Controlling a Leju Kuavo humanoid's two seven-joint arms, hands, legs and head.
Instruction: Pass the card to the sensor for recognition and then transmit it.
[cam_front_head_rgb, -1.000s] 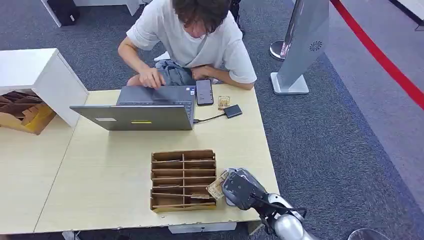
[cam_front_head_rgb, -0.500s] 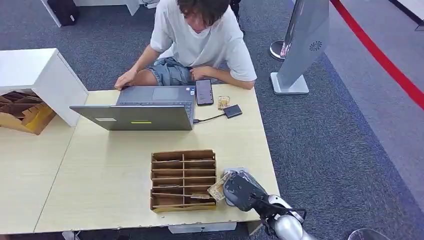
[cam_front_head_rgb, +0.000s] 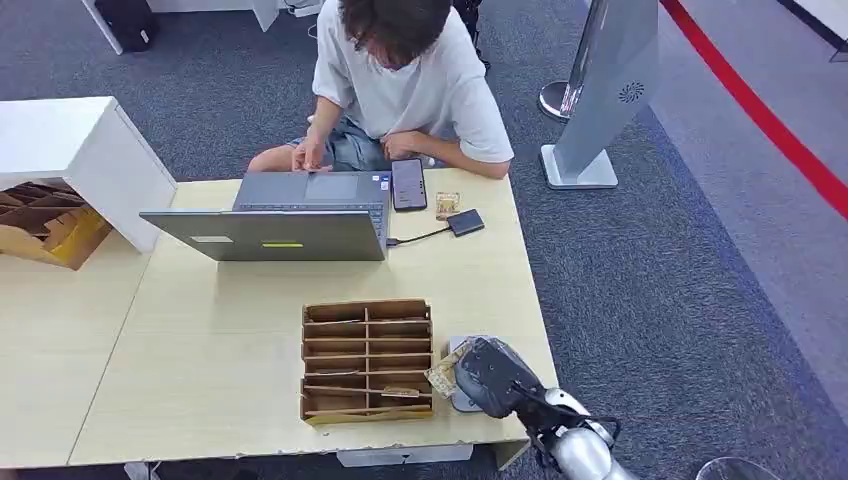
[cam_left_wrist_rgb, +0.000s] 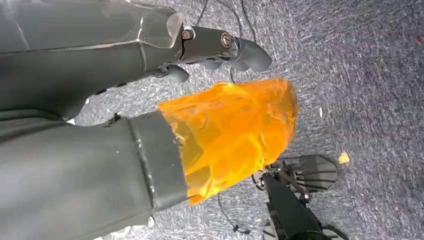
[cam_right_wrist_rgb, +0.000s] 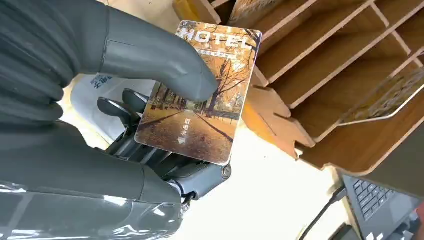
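**Hotel card pinched in the right hand beside the wooden organiser**

The card (cam_right_wrist_rgb: 197, 95), printed with an autumn tree avenue and the word "HOTEL", sits at the lower centre-right of the head view, just beside the right edge of the wooden organiser (cam_front_head_rgb: 366, 360). The right hand (cam_front_head_rgb: 492, 377) pinches it: in the right wrist view the thick grey thumb presses on the printed face and the darker fingers (cam_right_wrist_rgb: 131, 107) back it from behind. Under the hand lies a pale flat sensor pad (cam_front_head_rgb: 458, 400) on the table (cam_front_head_rgb: 220, 350).

The left hand (cam_left_wrist_rgb: 220, 47) hangs over grey carpet, its fingers nearly straight and holding nothing.

Toward the upper centre of the head view, a laptop (cam_front_head_rgb: 290, 215), a phone (cam_front_head_rgb: 408, 184), a second small card (cam_front_head_rgb: 447, 204) and a small dark box (cam_front_head_rgb: 465, 222) on a cable lie at the table's far edge. A person (cam_front_head_rgb: 400, 90) in a white shirt sits behind them.
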